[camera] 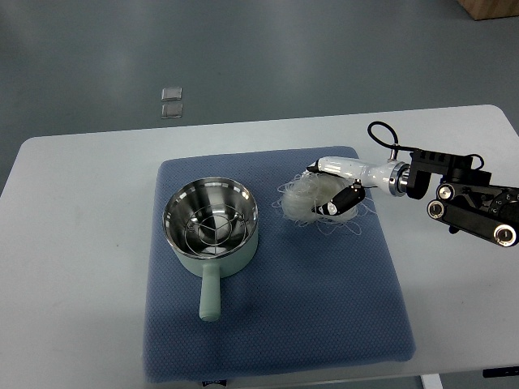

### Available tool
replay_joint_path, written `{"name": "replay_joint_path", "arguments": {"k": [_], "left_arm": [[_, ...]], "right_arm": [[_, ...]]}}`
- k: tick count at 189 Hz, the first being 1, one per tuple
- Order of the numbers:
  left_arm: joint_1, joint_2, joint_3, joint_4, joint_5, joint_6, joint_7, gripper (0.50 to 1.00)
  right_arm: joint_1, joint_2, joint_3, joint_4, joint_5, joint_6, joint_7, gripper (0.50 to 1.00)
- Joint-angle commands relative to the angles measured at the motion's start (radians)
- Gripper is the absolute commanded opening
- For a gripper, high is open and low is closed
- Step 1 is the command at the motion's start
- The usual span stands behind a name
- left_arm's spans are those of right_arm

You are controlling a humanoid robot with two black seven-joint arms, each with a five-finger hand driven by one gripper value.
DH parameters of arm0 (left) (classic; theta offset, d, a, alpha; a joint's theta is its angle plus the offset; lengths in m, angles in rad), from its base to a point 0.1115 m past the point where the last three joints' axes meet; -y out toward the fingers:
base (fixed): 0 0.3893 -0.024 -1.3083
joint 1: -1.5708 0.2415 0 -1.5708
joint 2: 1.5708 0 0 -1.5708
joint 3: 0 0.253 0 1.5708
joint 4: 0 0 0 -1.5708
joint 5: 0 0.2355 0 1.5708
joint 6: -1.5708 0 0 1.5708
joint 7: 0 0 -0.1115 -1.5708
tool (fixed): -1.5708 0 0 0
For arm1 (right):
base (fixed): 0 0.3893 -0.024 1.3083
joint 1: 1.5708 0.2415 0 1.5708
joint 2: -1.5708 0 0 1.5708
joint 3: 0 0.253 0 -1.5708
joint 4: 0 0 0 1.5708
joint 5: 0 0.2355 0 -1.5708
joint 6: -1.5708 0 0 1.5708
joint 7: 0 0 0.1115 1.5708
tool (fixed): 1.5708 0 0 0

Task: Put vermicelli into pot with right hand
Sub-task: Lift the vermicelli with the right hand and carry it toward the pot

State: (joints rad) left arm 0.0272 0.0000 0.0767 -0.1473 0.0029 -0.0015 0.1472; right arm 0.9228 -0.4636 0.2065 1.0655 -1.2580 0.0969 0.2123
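The tangled nest of translucent white vermicelli lies near the blue textured mat's right edge, clasped by the curled fingers of the right hand, beside the pale green steel-lined pot, on the white desk.

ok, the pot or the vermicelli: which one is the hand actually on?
The vermicelli. The right hand has its fingers in the white tangle; the green-handled pot sits apart on the blue mat.
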Motion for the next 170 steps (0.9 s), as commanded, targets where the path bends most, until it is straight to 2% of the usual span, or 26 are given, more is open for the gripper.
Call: {"name": "replay_joint_path", "arguments": {"k": [1, 44, 110, 134, 170], "left_arm": [[0.000, 0.000, 0.000, 0.000, 0.000, 0.000, 0.000, 1.000], [-0.001, 0.000, 0.000, 0.000, 0.000, 0.000, 0.000, 1.000], [-0.001, 0.000, 0.000, 0.000, 0.000, 0.000, 0.000, 1.000], [0.000, 0.000, 0.000, 0.000, 0.000, 0.000, 0.000, 1.000], [0.000, 0.000, 0.000, 0.000, 0.000, 0.000, 0.000, 1.000]], "right_arm": [[0.025, 0.000, 0.007, 0.004, 0.003, 0.004, -0.001, 0.500], [0.113, -0.046, 0.025, 0.034, 0.008, 0.000, 0.005, 0.500], [0.211, -0.046, 0.091, 0.129, 0.034, 0.003, 0.012, 0.500], [0.237, -0.009, 0.093, 0.149, 0.034, 0.000, 0.012, 0.500], [0.263, 0.103, 0.093, 0.151, 0.031, 0.000, 0.010, 0.500]]}}
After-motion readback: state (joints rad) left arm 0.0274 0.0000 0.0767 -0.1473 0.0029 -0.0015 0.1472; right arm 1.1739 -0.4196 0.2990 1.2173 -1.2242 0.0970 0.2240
